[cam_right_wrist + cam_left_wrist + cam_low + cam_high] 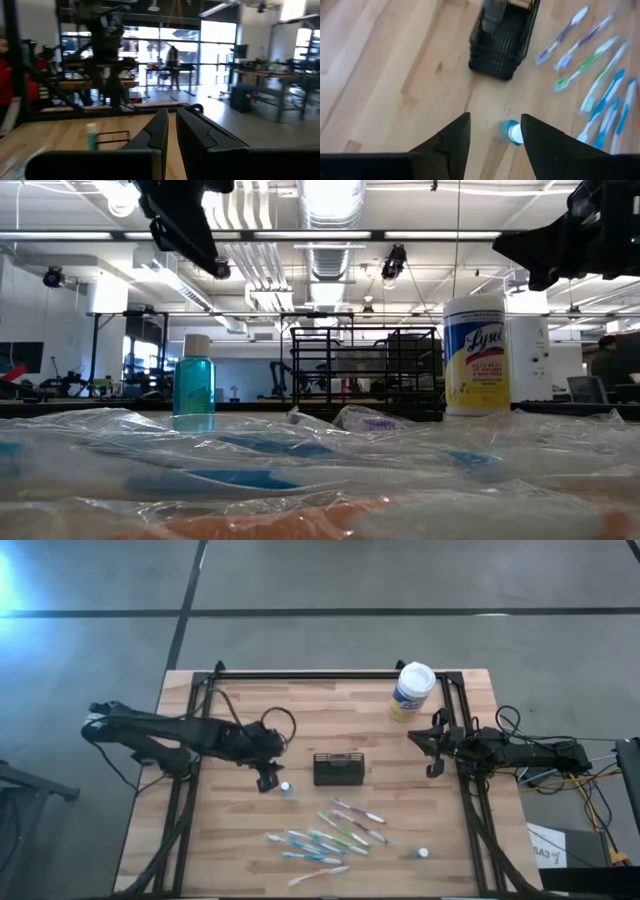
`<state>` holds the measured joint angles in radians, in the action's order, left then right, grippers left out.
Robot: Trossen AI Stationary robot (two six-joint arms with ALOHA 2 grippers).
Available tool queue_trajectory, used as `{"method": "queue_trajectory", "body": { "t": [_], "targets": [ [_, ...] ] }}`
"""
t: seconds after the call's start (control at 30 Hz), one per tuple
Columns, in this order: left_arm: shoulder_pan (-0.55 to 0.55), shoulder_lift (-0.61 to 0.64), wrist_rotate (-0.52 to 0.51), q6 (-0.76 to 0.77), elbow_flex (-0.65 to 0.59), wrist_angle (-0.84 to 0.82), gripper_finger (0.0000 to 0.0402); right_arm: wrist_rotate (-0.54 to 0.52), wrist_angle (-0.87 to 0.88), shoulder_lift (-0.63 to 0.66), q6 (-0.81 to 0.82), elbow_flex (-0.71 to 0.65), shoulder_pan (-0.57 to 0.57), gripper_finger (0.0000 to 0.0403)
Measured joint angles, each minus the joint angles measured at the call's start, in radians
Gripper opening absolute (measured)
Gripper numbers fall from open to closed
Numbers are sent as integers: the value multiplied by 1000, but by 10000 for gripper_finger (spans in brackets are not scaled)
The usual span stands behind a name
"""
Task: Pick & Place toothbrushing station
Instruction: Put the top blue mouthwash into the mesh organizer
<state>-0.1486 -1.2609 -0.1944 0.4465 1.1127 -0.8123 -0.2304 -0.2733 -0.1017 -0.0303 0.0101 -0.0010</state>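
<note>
The toothbrushing station is a small black mesh box standing on the wooden table's middle; it also shows in the left wrist view. My left gripper hangs open and empty above the table to the station's left, over a small blue bottle. My right gripper is shut and empty near the table's right side, off the table, to the right of the station; its fingers show close together in the right wrist view.
Several wrapped toothbrushes lie toward the near edge, in front of the station. A yellow-labelled canister stands at the far right. The small blue bottle stands left of the station, and another small bottle near the front right.
</note>
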Motion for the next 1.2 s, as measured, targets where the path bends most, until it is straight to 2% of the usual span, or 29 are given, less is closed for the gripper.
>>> {"method": "queue_trajectory", "body": {
  "t": [0.13, 0.3, 0.53, 0.77, 1.2],
  "targets": [
    [-24, -69, 0, 3, 23, -1, 178, -53, 1, -2, 15, 0, 0, 36],
    [-35, -134, 7, 42, 56, -11, 182, -58, 2, -2, 16, 0, 0, 36],
    [-36, -208, 126, 73, 63, -25, 192, -58, 8, -5, 12, 0, 0, 36],
    [-35, -270, 125, 78, 62, -30, 192, -58, 8, -5, 12, 0, 0, 36],
    [-35, -303, 126, 104, 61, -55, 192, -58, 8, -5, 12, 0, 0, 36]
  ]
}}
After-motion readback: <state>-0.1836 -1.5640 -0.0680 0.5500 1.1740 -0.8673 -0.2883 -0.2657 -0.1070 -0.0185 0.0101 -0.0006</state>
